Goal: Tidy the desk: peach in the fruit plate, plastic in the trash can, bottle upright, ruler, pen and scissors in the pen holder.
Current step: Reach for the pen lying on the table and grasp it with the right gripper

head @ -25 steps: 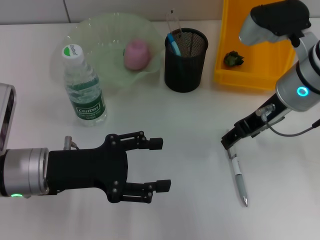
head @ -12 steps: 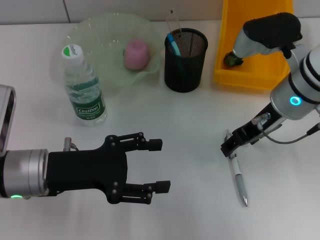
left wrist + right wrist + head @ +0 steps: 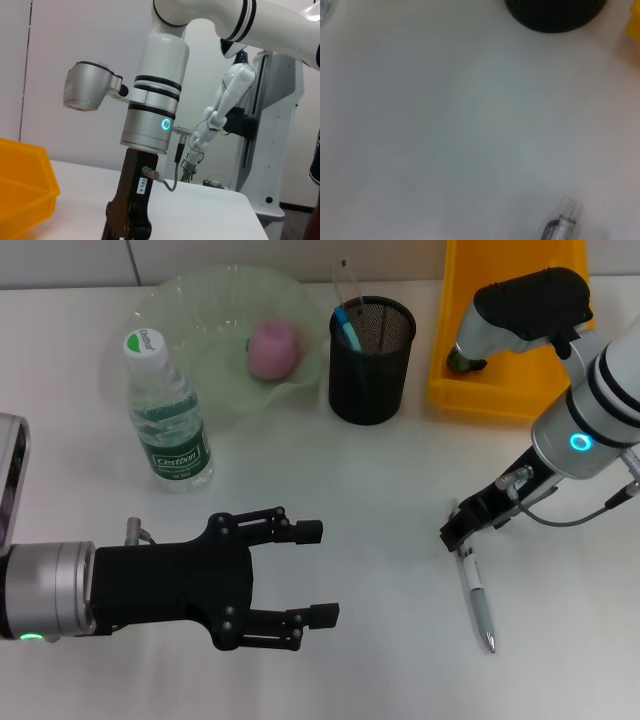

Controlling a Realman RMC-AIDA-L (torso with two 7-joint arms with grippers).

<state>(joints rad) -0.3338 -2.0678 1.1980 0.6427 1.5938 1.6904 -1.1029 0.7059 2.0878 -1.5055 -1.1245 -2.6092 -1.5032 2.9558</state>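
A grey pen [image 3: 478,598] lies flat on the white table at the right. My right gripper [image 3: 455,532] is low at the pen's upper end; the right wrist view shows just that end of the pen [image 3: 563,220]. The black mesh pen holder [image 3: 372,360] holds a clear ruler [image 3: 345,285] and a blue handle [image 3: 347,328] that may be the scissors. A pink peach [image 3: 275,348] sits in the green fruit plate [image 3: 190,300]. The bottle [image 3: 168,415] stands upright. Dark plastic [image 3: 458,362] lies in the yellow trash can [image 3: 500,390]. My left gripper [image 3: 318,572] hovers open and empty at front left.
The right arm's upper links [image 3: 525,300] hang over the yellow bin. The left wrist view shows the right arm [image 3: 150,120] standing over the table, with the yellow bin's corner [image 3: 22,190] beside it.
The right arm's upper links swung left over the bin, and its gripper shifted slightly left at the pen's upper end. The pen and left arm stayed put.
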